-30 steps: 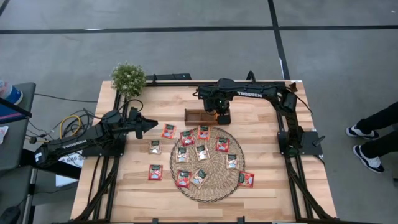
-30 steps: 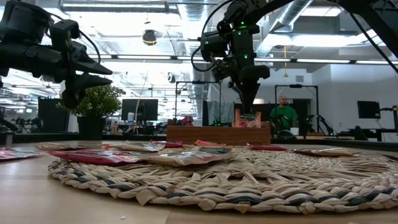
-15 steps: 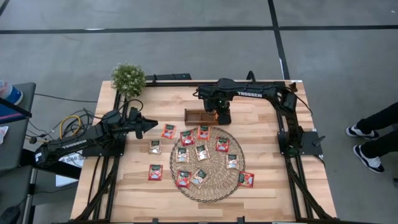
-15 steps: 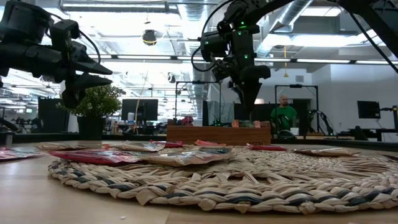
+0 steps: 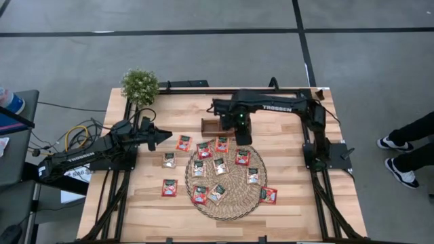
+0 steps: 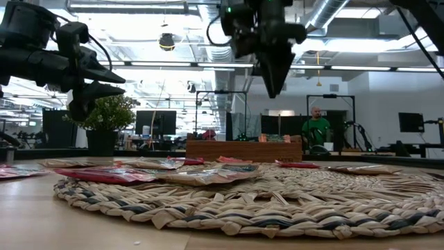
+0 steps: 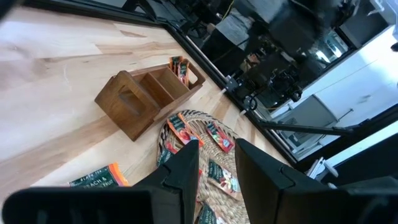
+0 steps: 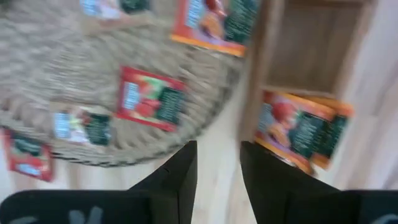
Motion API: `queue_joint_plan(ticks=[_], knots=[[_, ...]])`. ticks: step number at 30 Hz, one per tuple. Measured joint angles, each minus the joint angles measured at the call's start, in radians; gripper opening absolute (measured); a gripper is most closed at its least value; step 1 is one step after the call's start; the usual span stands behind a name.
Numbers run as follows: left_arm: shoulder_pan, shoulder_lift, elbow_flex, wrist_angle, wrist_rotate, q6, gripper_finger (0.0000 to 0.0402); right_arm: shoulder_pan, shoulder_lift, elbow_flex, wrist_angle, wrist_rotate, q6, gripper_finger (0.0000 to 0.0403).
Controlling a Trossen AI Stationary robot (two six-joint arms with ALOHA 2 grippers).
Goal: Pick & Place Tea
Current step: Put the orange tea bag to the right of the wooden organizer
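Room: grey floor around a pale wooden bench (image 5: 285,203); screens and a person far behind in the low view.
Landmark: tray (image 5: 215,126), a brown three-part wooden box just beyond the round mat (image 5: 234,203).
Tea in tray: a few red-orange sachets (image 8: 301,134) stand on edge in the end compartment on the right arm's side; the other two compartments look empty.
Tea left: sachets (image 5: 220,166) lie flat on the mat on the near side of the tray, and a few more (image 5: 169,188) on bare wood off the mat's left and right edges.
Right hand: right hand (image 5: 242,139) hangs above the mat's rim, just beside the tray's filled end; fingers parted, nothing between them, well above the sachets in the low view.
Left hand: left hand (image 5: 165,136) waits off the tray's left, above bare wood, fingers apart and empty.
Step, as I judge it: one sachet delivered, next pick pending.
Nearest tea: the red sachet (image 8: 149,101) on the mat edge next the tray lies just ahead of the right hand's fingers (image 8: 180,171).
Doing it well: centre over one sachet only, come straight down, pinch across its flat edges so the weave is not snagged, then lift clear before crossing to the tray.
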Motion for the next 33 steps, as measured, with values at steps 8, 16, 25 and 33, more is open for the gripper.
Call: queue_joint_plan(ticks=[8,16,25,33], knots=[[0.000,0.000,0.000,0.004,0.008,-0.159,0.0095,0.088,-0.047,-0.008,-0.029,-0.079,0.121,0.0113],[0.000,0.000,0.000,0.026,0.061,-0.129,0.0095,0.141,-0.167,-0.073,0.003,-0.069,0.261,0.0113],[0.000,0.022,0.098,0.063,0.050,0.021,0.0095,0.181,-0.403,-0.387,0.226,-0.035,0.443,0.0113],[0.000,0.320,0.312,-0.170,0.023,0.221,0.0095,0.165,-0.584,-0.631,0.417,-0.013,0.586,0.0113]])
